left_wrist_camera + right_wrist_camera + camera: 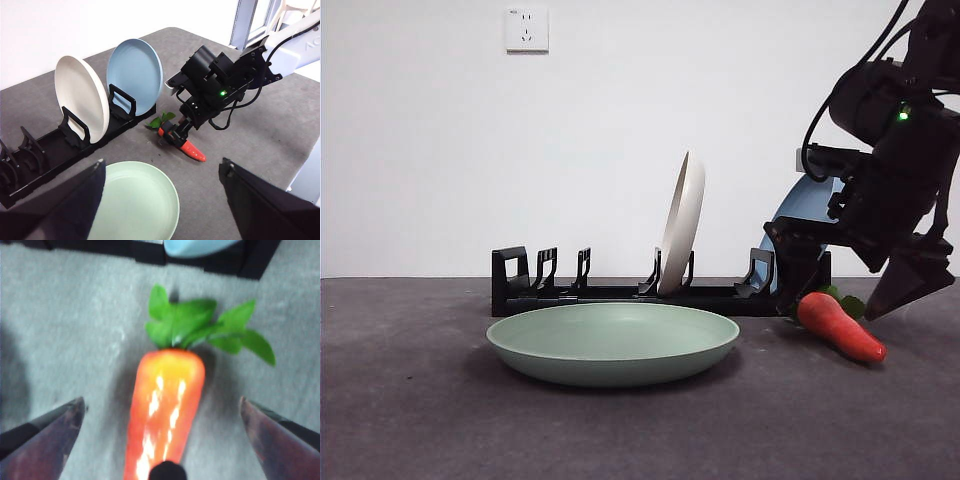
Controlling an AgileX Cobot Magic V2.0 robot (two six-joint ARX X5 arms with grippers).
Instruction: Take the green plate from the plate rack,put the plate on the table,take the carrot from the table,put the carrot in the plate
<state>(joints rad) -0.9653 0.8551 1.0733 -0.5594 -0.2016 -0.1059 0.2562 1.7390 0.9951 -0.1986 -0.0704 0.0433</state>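
Right pincer [160, 440] open over the carrot [165, 410]; left pincer [162, 200] open, held high and clear.

The green plate [613, 343] lies flat on the surface [410, 420], in front of the plate rack [620, 292]. The carrot lies just beyond the rack's blue-plate end, leaves toward the rack. The right wrist view shows a jaw either side of the carrot, not touching. The front and left wrist views show the cream plate [80, 102] and blue plate [135, 75] racked side by side.
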